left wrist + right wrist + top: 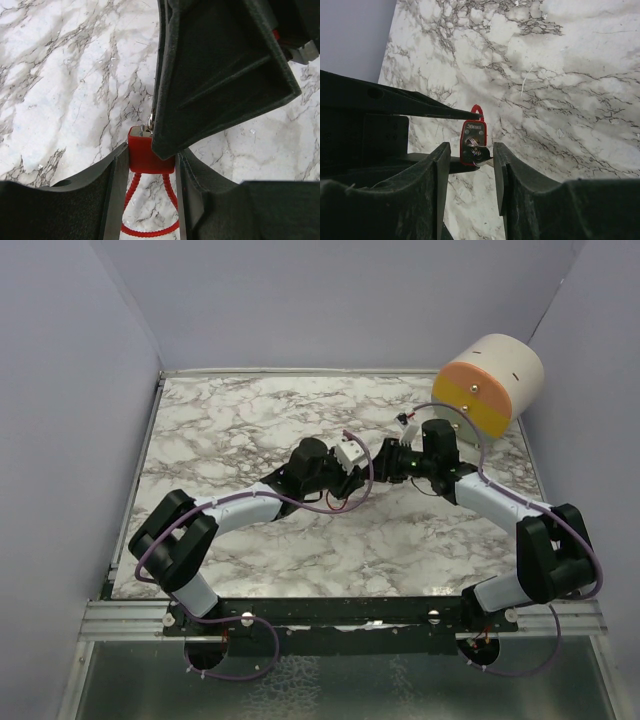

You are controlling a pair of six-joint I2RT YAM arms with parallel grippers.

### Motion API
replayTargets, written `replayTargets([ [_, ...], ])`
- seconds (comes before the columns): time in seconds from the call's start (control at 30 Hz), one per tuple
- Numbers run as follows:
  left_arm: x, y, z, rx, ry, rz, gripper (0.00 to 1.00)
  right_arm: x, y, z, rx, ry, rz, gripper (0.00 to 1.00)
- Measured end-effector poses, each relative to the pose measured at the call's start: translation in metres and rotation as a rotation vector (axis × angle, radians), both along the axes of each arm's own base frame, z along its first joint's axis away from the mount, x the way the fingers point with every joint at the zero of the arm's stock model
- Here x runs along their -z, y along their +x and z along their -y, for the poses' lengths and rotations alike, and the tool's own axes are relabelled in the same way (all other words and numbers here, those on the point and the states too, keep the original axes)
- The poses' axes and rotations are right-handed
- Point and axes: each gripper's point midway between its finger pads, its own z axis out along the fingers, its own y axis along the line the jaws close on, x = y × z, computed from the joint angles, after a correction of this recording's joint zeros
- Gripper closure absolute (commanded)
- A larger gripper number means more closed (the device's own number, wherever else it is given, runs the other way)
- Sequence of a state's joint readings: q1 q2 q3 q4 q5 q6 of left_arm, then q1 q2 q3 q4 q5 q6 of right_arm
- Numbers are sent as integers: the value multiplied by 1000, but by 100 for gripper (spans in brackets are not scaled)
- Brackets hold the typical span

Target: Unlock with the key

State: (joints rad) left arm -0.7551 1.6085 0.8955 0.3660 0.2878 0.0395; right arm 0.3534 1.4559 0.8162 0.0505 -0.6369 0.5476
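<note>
My left gripper [151,167] is shut on a small red padlock [145,152], whose red cable shackle [150,230] loops back between the fingers. In the right wrist view the padlock [473,131] faces me keyhole end first, with a dark key [485,154] and its wire ring stuck in it. My right gripper [470,152] stands open around the key head. Its right finger is close against the key and a gap shows on the left. The two grippers meet above mid-table, the left gripper [352,470] facing the right gripper [385,462]. The right gripper's finger [220,75] hides the key in the left wrist view.
A cream cylinder with an orange and yellow face [490,385] stands at the back right corner of the marble table [250,420]. Plain walls close in the left, back and right sides.
</note>
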Motion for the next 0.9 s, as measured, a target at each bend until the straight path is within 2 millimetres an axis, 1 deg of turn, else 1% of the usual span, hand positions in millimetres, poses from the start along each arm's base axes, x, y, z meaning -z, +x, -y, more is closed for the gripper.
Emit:
replayTargets([
  [0.27, -2, -8, 5, 120, 44, 58, 100, 6, -5, -1, -30, -7, -12, 62],
  [0.37, -4, -12, 7, 157, 50, 67, 100, 8, -6, -1, -37, -9, -21, 71],
  [0.47, -5, -14, 8, 176, 65, 59, 100, 8, -9, -3, -54, -1, -26, 84],
  [0.63, -4, -15, 9, 182, 81, 48, 100, 9, -10, -4, -57, 6, -40, 96],
  [0.7, -3, -14, 9, 177, 83, 42, 79, 9, -10, -3, -57, 5, -40, 99],
  [0.77, -3, -13, 9, 167, 87, 34, 61, 9, -9, -3, -54, 5, -39, 99],
  [0.8, -3, -12, 9, 162, 87, 32, 54, 9, -9, -2, -52, 5, -39, 99],
  [0.87, -3, -10, 8, 143, 88, 28, 44, 9, -9, -2, -51, 4, -39, 99],
  [0.9, -3, -9, 8, 134, 88, 31, 41, 9, -9, -2, -50, 3, -38, 99],
])
